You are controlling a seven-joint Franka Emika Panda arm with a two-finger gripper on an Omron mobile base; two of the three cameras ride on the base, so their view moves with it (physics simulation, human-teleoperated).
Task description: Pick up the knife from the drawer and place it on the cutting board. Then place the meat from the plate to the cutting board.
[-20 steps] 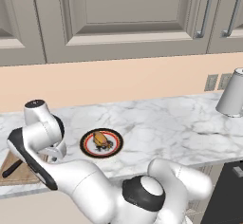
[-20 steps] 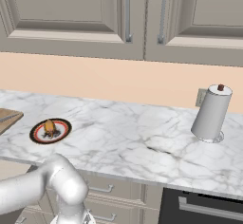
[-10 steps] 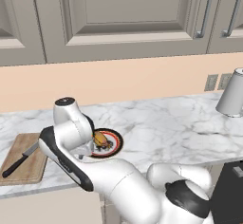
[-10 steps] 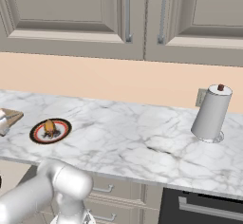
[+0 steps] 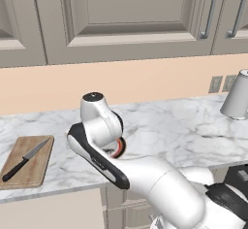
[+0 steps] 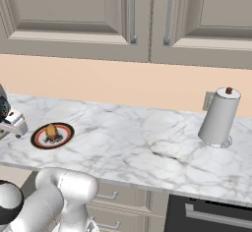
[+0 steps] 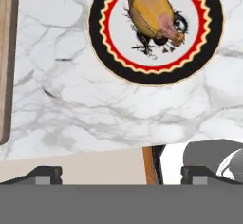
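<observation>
Knife (image 5: 25,159) lies on the cutting board (image 5: 29,174); meat (image 7: 152,10) sits on the plate (image 7: 104,47) (gripper (image 7: 121,173) spread apart, empty).

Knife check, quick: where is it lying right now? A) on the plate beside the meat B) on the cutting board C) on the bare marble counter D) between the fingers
B: in the left base view the knife lies diagonally across the cutting board, apart from the plate.

A kitchen: marble counter (image 6: 147,147), grey wall cabinets (image 6: 74,14), oven (image 6: 206,218) below
</observation>
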